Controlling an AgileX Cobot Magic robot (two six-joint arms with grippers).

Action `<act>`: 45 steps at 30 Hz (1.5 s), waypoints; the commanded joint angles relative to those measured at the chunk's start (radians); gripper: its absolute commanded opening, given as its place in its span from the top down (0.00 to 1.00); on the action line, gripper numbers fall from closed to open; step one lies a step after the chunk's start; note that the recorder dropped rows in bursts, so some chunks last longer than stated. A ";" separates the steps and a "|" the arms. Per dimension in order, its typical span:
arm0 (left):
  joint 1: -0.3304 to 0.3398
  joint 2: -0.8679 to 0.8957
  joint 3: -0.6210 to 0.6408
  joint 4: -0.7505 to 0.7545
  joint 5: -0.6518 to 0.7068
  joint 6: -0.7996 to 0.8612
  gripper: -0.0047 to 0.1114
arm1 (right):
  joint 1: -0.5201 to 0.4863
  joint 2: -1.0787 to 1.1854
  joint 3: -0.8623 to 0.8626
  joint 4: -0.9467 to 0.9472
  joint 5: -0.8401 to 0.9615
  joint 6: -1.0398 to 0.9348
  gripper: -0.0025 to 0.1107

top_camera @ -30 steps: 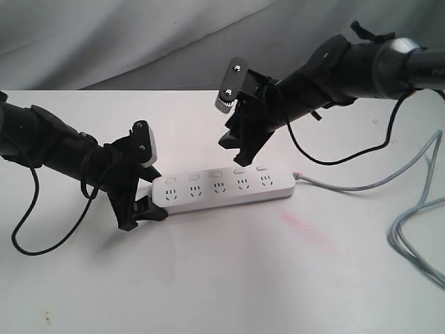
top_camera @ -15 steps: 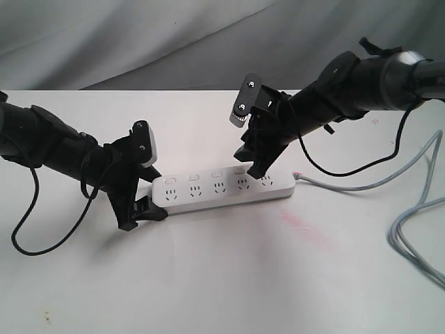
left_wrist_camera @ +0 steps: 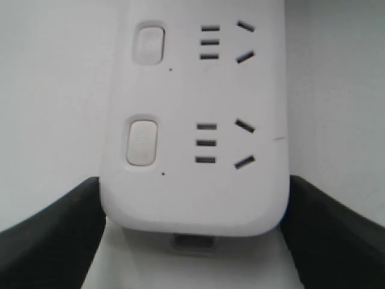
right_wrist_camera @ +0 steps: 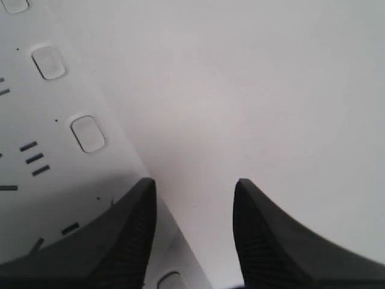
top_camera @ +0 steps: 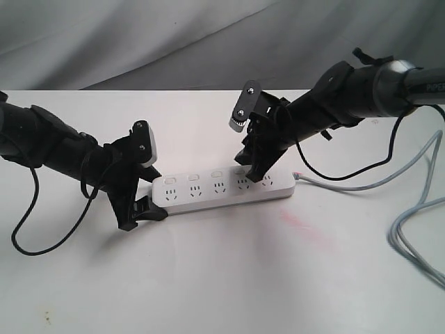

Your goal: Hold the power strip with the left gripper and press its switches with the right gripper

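Note:
The white power strip [top_camera: 222,188] lies flat on the white table, five sockets in a row. My left gripper [top_camera: 153,186] is shut on its rounded left end; in the left wrist view that end [left_wrist_camera: 192,180] sits between both black fingers [left_wrist_camera: 54,235]. My right gripper [top_camera: 250,170] stands open, tips down on the strip near the fourth switch from the left. One of its fingers [right_wrist_camera: 120,241] lies over the strip, the other over bare table. Switches [top_camera: 194,177] show beside it [right_wrist_camera: 88,133].
The strip's grey cord [top_camera: 361,184] runs off to the right and loops in a bundle [top_camera: 417,236] at the table's right edge. A faint pink stain [top_camera: 302,226] marks the table in front of the strip. A grey cloth backdrop [top_camera: 139,42] hangs behind.
My right gripper has come down and moved right, from above the strip's middle to the strip near the fourth switch. The left gripper and the strip have not moved.

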 commanded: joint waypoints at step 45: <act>-0.006 0.002 -0.004 0.009 -0.002 0.000 0.40 | 0.003 0.088 0.006 -0.106 0.013 -0.003 0.63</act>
